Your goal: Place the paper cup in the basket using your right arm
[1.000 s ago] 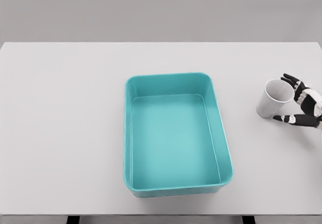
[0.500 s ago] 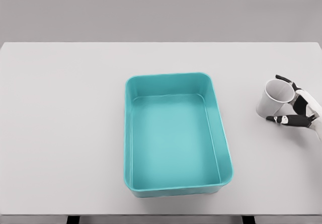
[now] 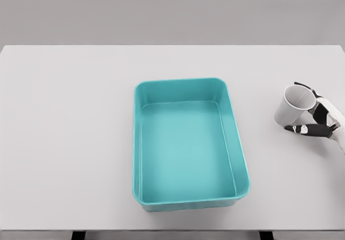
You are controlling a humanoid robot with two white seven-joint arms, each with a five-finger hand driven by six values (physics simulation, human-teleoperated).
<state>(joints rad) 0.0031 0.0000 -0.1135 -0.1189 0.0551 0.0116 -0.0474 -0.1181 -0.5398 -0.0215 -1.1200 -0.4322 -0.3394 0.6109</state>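
The white paper cup (image 3: pixel 289 109) stands at the right side of the white table (image 3: pixel 70 121), tilted with its open mouth up and to the right. My right hand (image 3: pixel 294 106) comes in from the right edge and wraps the cup. Its thumb (image 3: pixel 304 128) lies under the cup's lower side, and its other fingers (image 3: pixel 306 86) curl behind the rim. The teal basket (image 3: pixel 137 143), a rectangular tub with nothing in it, sits mid-table, to the left of the cup. My left arm does not show.
The table's front edge runs along the bottom of the view, with dark table legs just below it. A band of bare tabletop separates the basket's right wall (image 3: pixel 237 137) from the cup.
My right hand has slid left and closed around the cup, the thumb coming in under it and the fingers hooking behind the rim. The cup has barely moved.
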